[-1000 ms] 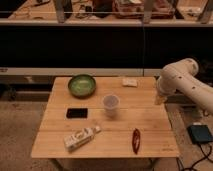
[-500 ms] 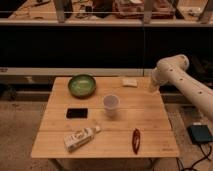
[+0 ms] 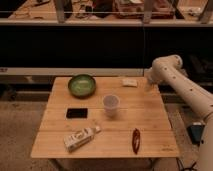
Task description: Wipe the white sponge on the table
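Observation:
The white sponge (image 3: 130, 82) lies flat near the back right corner of the wooden table (image 3: 125, 127). My gripper (image 3: 149, 84) hangs from the white arm at the table's back right edge, just right of the sponge and apart from it. It is open and holds nothing. The arm reaches in from the right side of the view.
A green bowl (image 3: 81, 85) sits at the back left. A translucent cup (image 3: 111, 105) stands mid-table, with a black phone (image 3: 77, 113) to its left. A white carton (image 3: 80, 139) and a red object (image 3: 135, 140) lie near the front edge. Dark shelving runs behind the table.
The arm has swung left and toward the back, bringing the gripper from the table's right edge to just beside the sponge. Nothing on the table has moved.

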`<state>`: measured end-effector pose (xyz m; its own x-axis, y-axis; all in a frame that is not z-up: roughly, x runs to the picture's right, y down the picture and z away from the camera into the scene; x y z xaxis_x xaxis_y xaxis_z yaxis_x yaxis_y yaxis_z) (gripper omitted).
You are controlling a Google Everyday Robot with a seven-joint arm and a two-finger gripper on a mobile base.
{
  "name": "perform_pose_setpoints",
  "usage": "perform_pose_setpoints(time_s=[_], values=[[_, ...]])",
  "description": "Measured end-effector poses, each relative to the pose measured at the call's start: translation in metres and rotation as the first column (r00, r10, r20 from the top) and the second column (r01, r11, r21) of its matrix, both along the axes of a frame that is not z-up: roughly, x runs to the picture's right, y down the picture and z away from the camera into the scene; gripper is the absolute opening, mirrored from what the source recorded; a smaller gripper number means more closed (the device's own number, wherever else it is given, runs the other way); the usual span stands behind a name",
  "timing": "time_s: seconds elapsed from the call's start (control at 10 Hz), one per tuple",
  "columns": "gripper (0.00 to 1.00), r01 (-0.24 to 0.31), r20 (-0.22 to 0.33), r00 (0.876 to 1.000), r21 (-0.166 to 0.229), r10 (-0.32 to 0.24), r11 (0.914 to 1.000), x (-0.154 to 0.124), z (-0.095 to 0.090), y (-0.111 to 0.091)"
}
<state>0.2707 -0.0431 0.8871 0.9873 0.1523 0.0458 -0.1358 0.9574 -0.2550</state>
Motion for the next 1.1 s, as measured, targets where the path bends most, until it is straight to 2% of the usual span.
perform_pose_setpoints(time_s=[0.5, 0.8, 1.1], values=[[0.65, -0.004, 0.007, 1.0, 0.002, 0.004, 1.0, -0.002, 0.001, -0.001], [0.65, -0.025, 0.082, 0.996, 0.065, 0.019, 0.9976, -0.017, 0.016, -0.024], [0.65, -0.035, 0.107, 0.994, 0.09, 0.025, 0.9954, -0.016, 0.031, -0.033]])
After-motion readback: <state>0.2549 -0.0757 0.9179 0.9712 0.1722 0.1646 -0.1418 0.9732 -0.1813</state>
